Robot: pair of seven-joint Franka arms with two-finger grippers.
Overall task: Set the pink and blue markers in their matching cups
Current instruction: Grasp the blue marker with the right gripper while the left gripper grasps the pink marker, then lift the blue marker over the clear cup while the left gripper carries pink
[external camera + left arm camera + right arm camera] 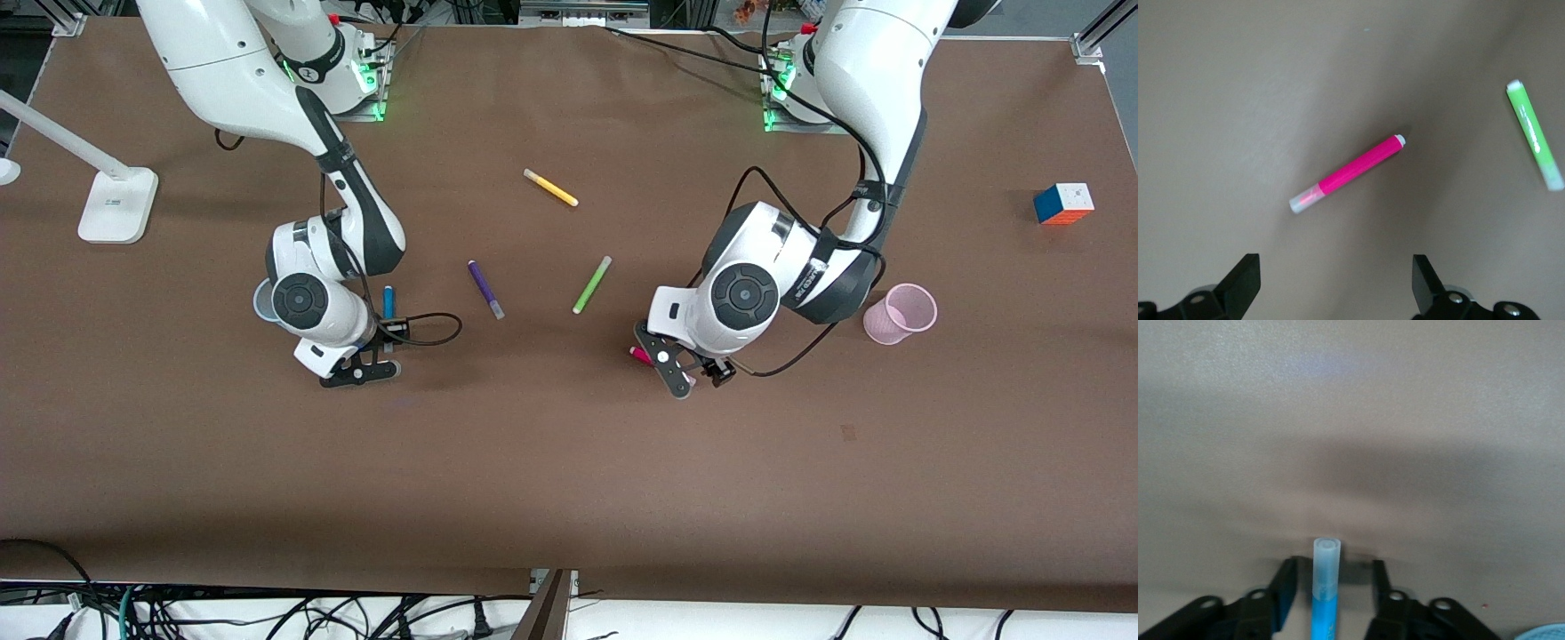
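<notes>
Brown paper covers the counter (569,462), and everything on it looks light and hard.

Largest of the task's things are the two thin plastic cups. The pink cup (900,314) stands just beside the left arm's elbow, toward that arm's end of the counter. Only a rim of the blue cup (261,300) shows, beside the right arm's wrist. Both are probably light enough to tip if a marker is dropped in off-centre.

The left gripper (1335,283) hovers over the pink marker (1348,173), its fingers (1245,279) spread wide with nothing between them. The marker lies flat on the counter, ahead of the fingertips and slanted across the gap. It is a stiff, smooth, round barrel, so it may roll or squirt out of a shallow pinch. My judgement is to turn the fingers square to the barrel and close on the coloured body near its middle, not on the pale cap.

The right gripper (1333,590) is low over the blue marker (1324,597). The barrel runs along the gap between the fingers (1283,587), its pale cap pointing out past the tips. The fingers stand slightly apart from it on each side, not yet gripping. Closing there should catch the body just under the cap.

A green marker (1535,135) lies off to one side of the left fingers, well clear.
</notes>
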